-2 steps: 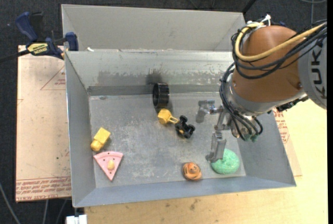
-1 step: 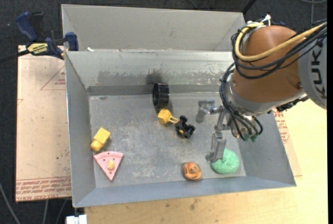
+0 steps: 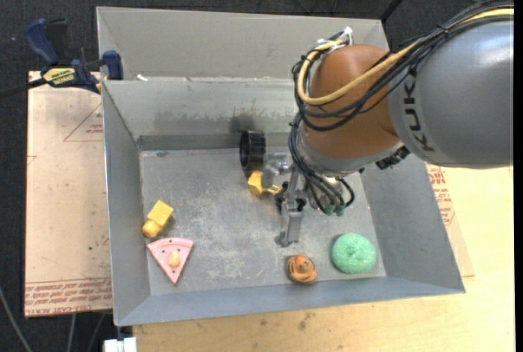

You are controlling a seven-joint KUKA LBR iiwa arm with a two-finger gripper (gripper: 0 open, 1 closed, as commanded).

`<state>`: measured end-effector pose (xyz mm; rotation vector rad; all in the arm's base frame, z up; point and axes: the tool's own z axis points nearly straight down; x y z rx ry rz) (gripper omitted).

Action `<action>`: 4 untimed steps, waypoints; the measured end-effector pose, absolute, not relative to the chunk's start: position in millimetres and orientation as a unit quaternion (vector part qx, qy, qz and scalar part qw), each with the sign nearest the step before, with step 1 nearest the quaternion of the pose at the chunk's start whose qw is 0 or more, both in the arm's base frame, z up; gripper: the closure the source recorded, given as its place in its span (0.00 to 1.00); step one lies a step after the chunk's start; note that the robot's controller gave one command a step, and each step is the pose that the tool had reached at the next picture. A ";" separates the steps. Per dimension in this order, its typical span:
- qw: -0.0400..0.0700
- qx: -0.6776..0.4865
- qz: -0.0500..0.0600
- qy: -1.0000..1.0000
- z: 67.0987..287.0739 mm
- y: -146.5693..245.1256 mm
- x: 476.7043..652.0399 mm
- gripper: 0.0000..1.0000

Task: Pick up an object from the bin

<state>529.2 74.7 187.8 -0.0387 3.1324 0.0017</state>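
- Grey metal bin (image 3: 122,179); arm (image 3: 466,89) in from right, orange wrist cover (image 3: 351,97).
- Jaws low over bare floor mid-bin, just right of small yellow piece (image 3: 261,184).
- Black cylinder (image 3: 252,148) near back wall.
- Orange round thing (image 3: 301,269) and green fuzzy ball (image 3: 353,253) front right.
- Yellow block (image 3: 158,218) and pink triangle (image 3: 171,255) front left, near each other.

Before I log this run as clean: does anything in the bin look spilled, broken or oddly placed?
One thing stands out. The black cup seems tipped on its side near the back wall; the yellow block, pink triangle, orange piece and green ball lie loose and apart inside the bin.
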 end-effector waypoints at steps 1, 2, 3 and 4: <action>-0.002 -0.020 0.002 1.000 159.9 100.1 528.1 0.00; 0.001 -0.107 0.000 0.994 159.8 82.9 561.8 0.00; 0.002 -0.155 0.001 0.988 165.2 68.5 576.9 0.00; 0.001 -0.022 0.001 1.000 175.5 56.3 585.3 0.00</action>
